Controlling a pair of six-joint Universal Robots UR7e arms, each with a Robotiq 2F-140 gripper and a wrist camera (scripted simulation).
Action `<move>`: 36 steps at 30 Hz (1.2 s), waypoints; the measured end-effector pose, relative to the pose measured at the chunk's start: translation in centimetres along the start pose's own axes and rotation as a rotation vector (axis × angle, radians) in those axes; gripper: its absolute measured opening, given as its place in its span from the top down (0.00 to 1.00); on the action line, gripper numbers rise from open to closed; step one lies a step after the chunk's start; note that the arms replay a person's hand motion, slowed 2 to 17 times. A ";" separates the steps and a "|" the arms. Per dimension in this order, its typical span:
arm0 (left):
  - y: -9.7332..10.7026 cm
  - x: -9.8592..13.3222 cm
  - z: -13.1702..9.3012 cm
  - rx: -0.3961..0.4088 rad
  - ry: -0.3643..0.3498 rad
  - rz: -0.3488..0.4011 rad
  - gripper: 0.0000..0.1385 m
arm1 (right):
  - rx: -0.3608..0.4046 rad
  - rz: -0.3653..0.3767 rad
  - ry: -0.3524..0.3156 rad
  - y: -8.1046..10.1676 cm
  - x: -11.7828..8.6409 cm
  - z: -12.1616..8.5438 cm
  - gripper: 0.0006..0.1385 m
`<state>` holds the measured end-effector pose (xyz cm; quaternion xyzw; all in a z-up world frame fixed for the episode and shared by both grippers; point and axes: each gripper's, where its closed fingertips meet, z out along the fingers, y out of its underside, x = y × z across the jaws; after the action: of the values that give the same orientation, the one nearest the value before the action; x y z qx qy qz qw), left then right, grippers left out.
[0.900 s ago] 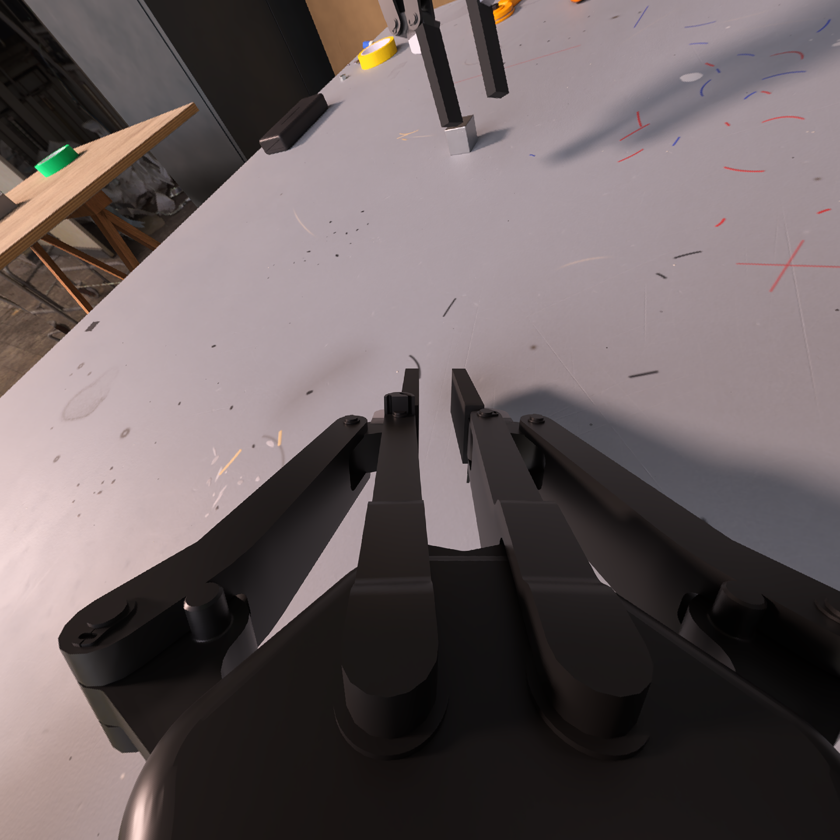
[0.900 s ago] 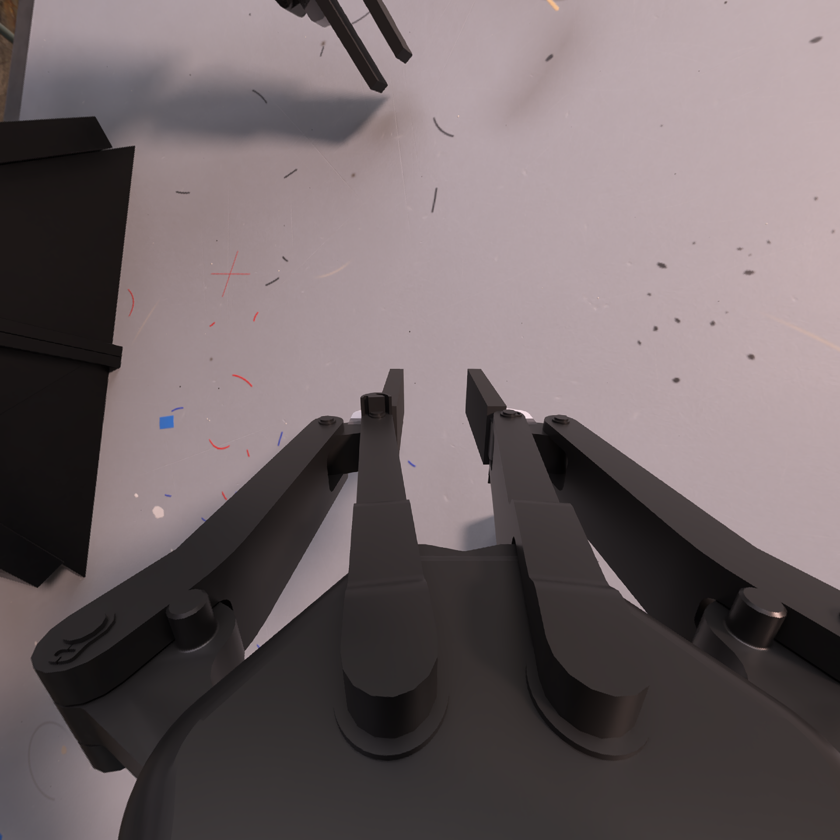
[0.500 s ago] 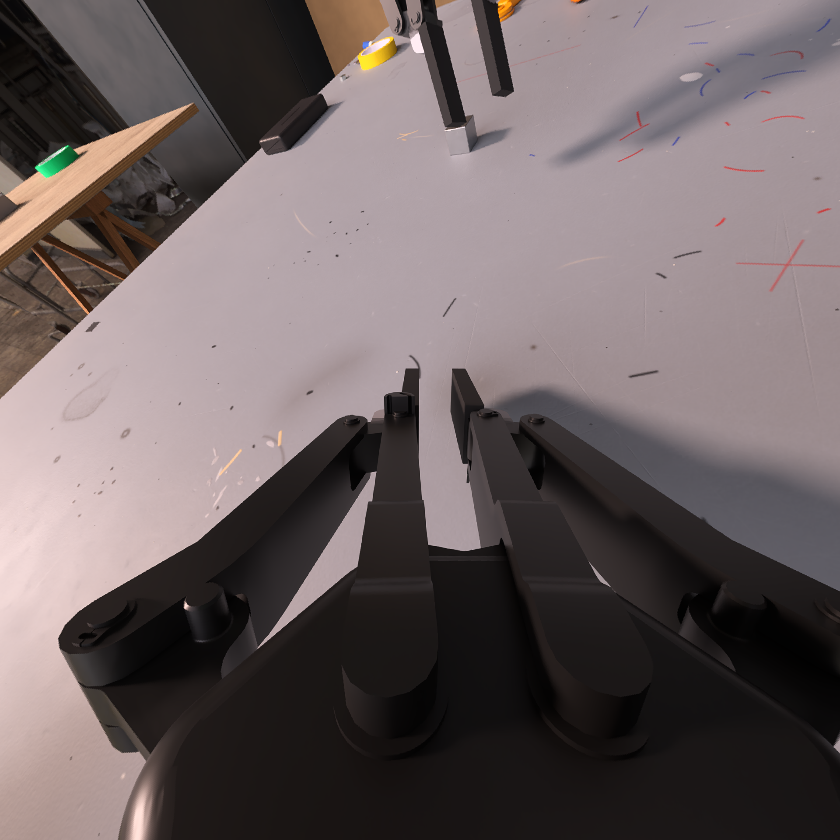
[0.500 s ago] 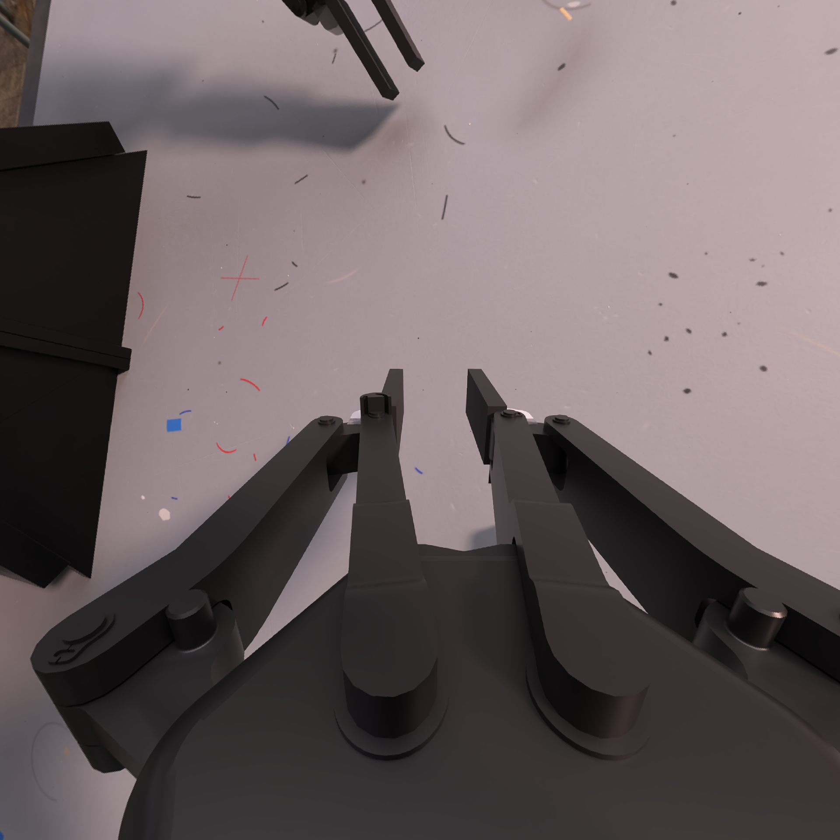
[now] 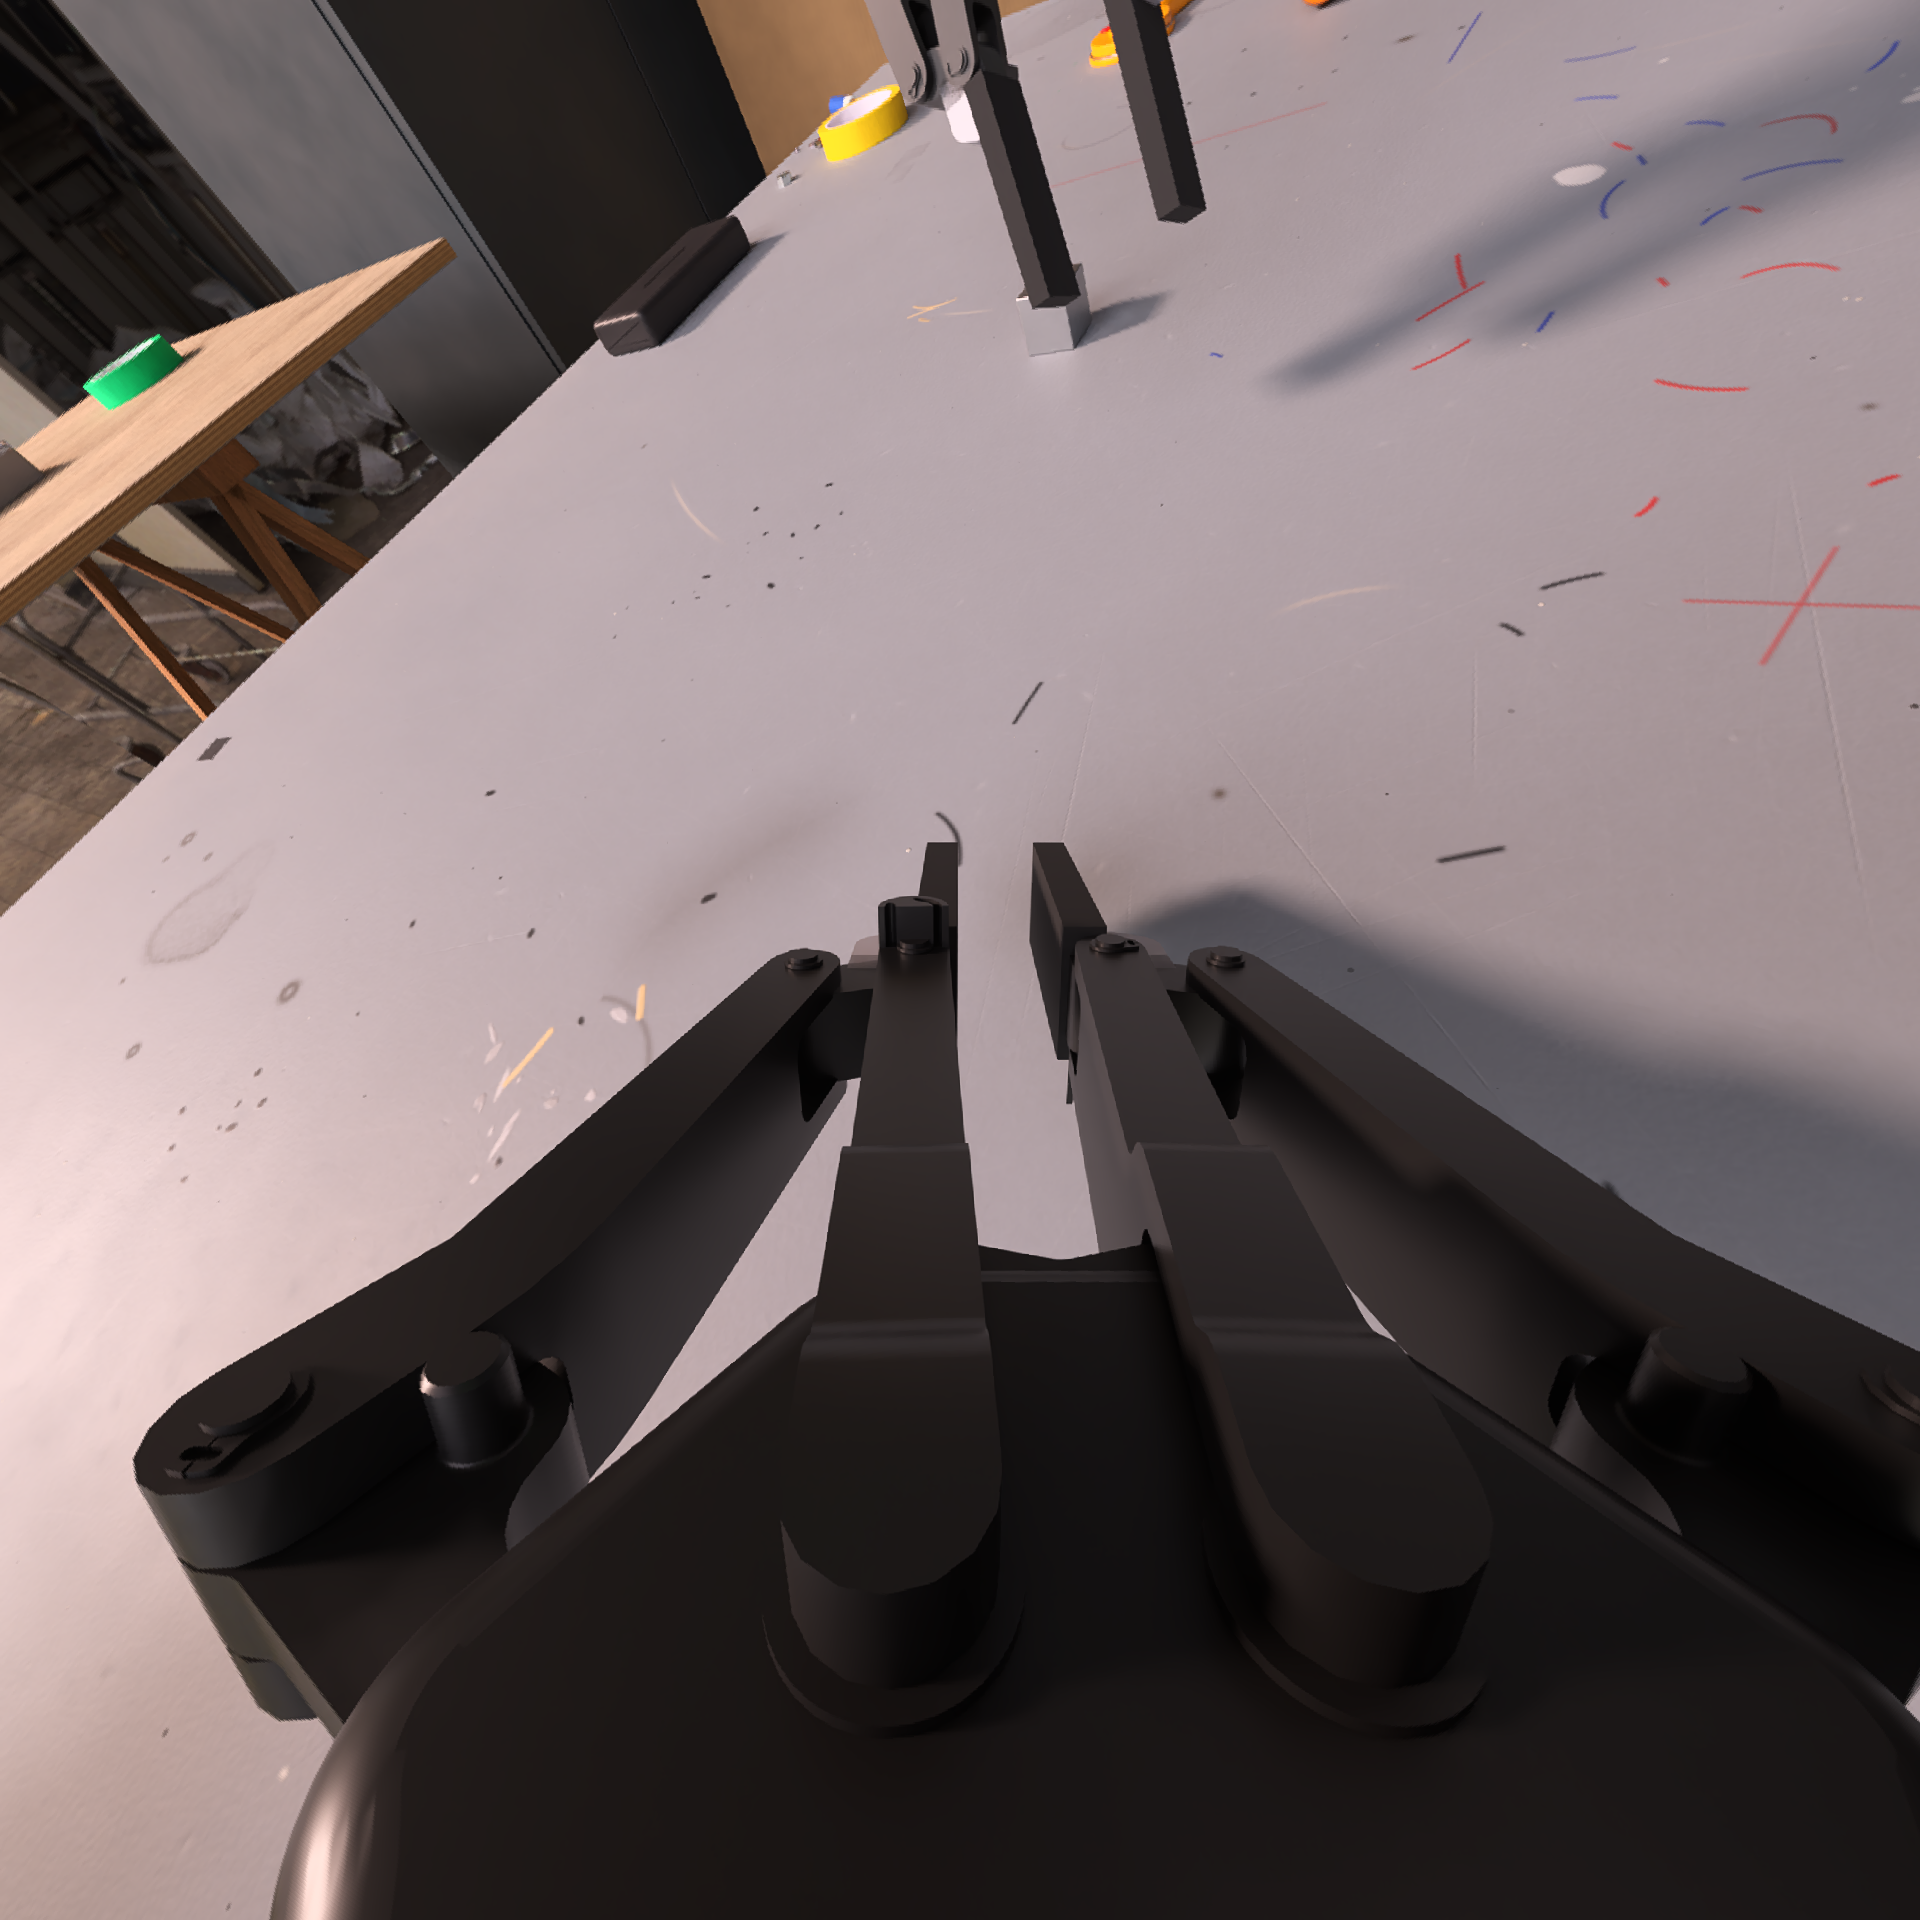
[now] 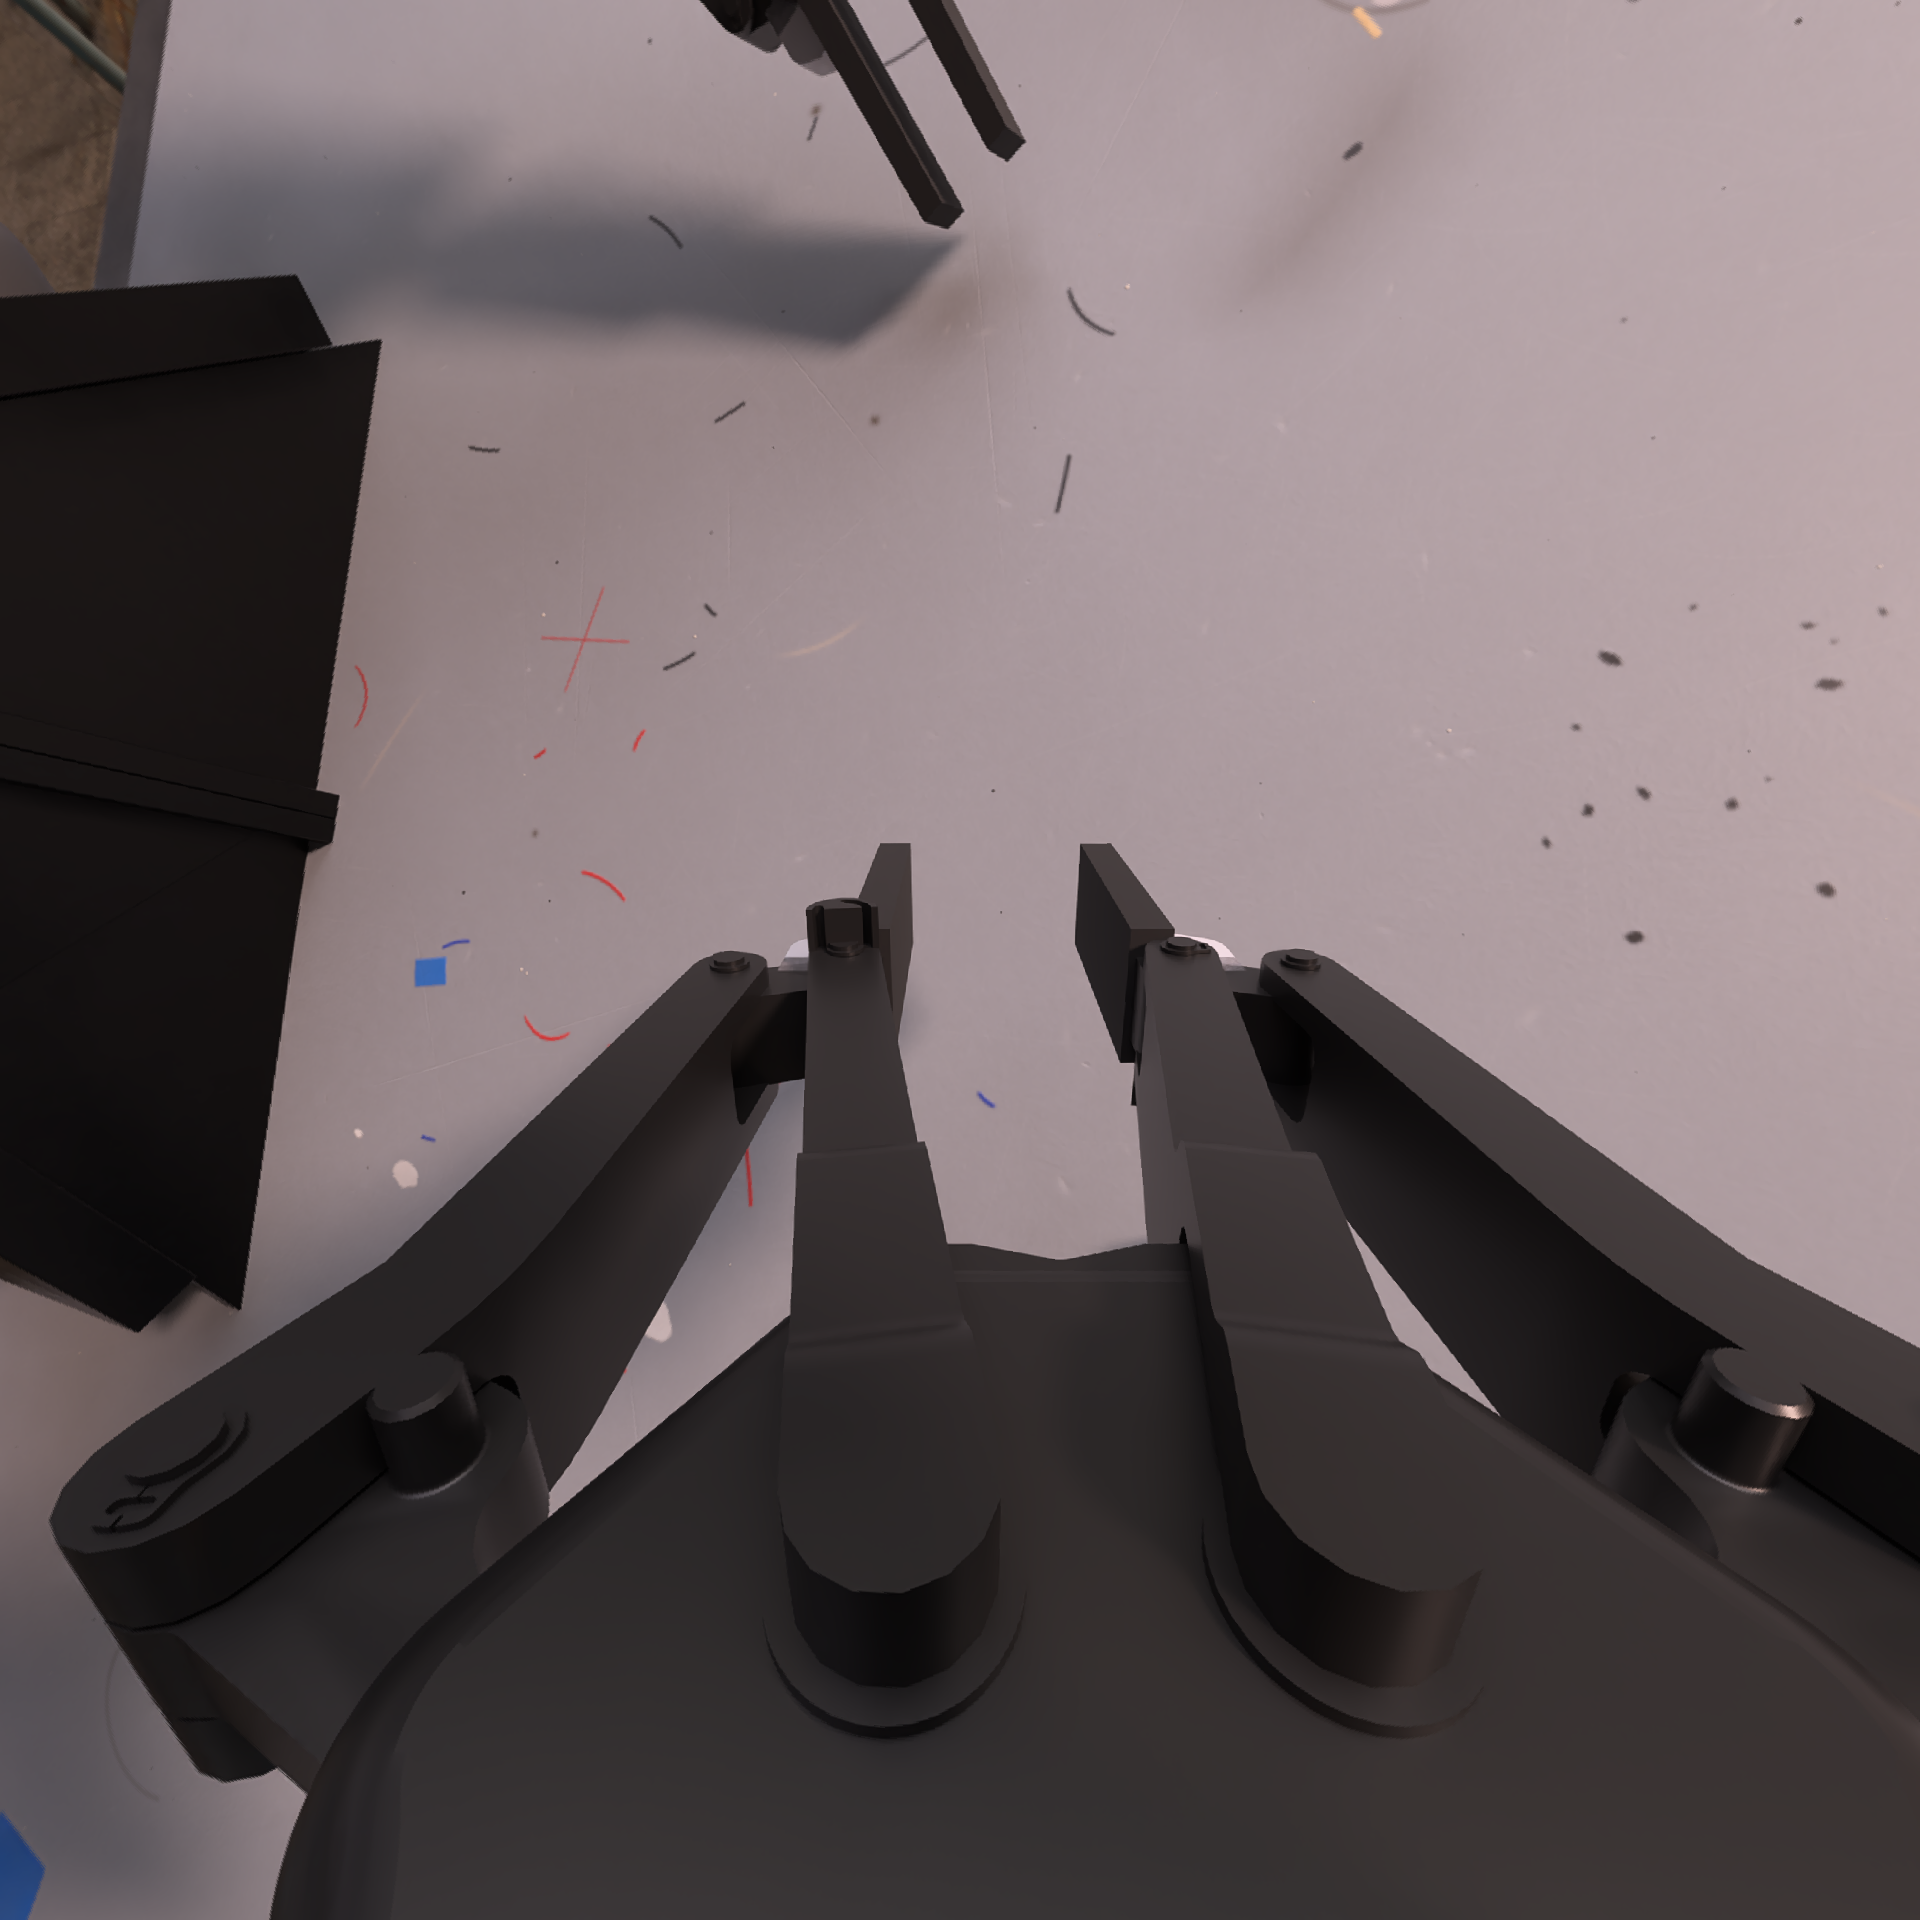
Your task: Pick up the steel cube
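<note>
The steel cube is small and shiny. It sits on the grey table far ahead in the left wrist view. My right gripper hangs over it with its jaws apart, wider than the cube. One fingertip is right at the cube's top. In the right wrist view my right gripper is open and empty, and the cube is hidden. My left gripper is low over the table with a narrow gap between its jaws and holds nothing. It also shows in the right wrist view.
A black block and a yellow tape roll lie near the table's far left edge. A wooden side table with a green tape roll stands off to the left. A black box lies left of my right gripper.
My right gripper's jaws have opened a little, and the table has slid right and down in its view. The cube and my left gripper have not moved.
</note>
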<state>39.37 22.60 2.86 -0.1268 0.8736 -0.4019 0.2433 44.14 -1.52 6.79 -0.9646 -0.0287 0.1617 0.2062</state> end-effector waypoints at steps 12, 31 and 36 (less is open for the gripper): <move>0.0 0.0 0.0 0.000 -0.001 0.001 0.86 | 0.056 -0.009 -0.040 -1.0 -0.6 -0.3 0.70; 0.0 0.0 0.0 0.001 -0.001 0.003 0.86 | 0.087 0.012 0.052 -1.2 1.2 -1.0 0.69; 0.0 0.0 0.0 0.001 -0.001 0.004 0.86 | 0.123 0.028 0.130 -1.8 2.5 -1.8 0.69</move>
<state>39.32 22.59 2.88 -0.1253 0.8735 -0.4019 0.2446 47.08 -0.32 8.33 -0.9589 0.0083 0.1029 0.2641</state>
